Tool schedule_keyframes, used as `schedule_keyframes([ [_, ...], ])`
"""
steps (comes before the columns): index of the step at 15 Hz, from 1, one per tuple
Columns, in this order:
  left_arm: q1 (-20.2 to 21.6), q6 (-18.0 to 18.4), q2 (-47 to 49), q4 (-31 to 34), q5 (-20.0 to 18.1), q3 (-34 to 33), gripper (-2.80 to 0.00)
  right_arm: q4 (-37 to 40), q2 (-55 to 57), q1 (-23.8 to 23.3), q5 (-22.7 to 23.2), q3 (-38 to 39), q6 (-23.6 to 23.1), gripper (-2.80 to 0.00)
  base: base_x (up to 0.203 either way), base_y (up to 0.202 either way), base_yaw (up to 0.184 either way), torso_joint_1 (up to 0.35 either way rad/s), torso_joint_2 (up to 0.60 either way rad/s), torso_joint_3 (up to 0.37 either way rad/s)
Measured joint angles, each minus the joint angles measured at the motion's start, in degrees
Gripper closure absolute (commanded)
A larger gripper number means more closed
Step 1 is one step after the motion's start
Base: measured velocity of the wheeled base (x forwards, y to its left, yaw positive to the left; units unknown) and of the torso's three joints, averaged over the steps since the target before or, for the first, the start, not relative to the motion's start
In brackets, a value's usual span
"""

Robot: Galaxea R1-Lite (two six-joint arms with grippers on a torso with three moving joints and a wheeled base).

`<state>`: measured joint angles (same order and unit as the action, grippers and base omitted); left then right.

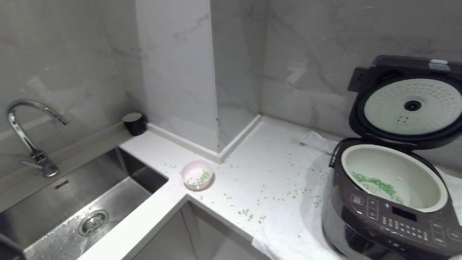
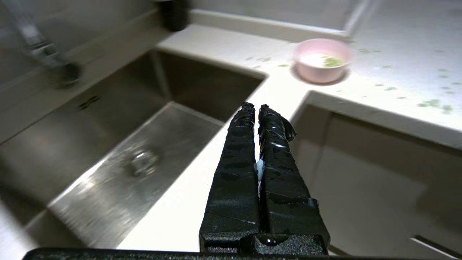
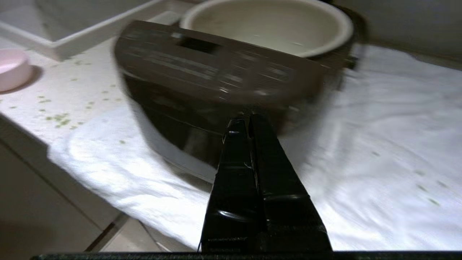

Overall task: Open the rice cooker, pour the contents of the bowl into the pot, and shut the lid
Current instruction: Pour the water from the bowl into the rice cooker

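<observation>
The dark brown rice cooker [image 1: 389, 220] stands at the right of the counter with its lid [image 1: 411, 104] raised. Green bits [image 1: 377, 185] lie in the pale pot [image 1: 422, 177]. The pink bowl [image 1: 197, 174] sits upright near the sink corner with a few green bits inside. Neither arm shows in the head view. My left gripper [image 2: 254, 107] is shut on a small white bit, short of the counter's front edge, with the bowl [image 2: 321, 59] well beyond it. Just in front of the cooker's front panel [image 3: 216, 72], my right gripper [image 3: 243, 121] is shut and empty.
A steel sink [image 1: 83, 202] with a curved tap [image 1: 25, 126] fills the left. A small black cup [image 1: 134, 122] stands at the back corner. Green bits are scattered over the white counter [image 1: 252, 173]. A white cloth [image 1: 299, 224] lies under the cooker.
</observation>
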<state>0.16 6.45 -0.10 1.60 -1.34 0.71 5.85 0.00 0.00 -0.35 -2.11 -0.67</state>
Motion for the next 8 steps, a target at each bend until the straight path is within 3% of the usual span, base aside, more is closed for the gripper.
schedule_keyframes([
  [8,0.0,-0.1,0.0,0.0,0.0,0.0,0.00,0.0,0.0,0.0,0.0,0.0,0.1,0.00,0.001,0.008,-0.177,0.001,0.01,0.007],
])
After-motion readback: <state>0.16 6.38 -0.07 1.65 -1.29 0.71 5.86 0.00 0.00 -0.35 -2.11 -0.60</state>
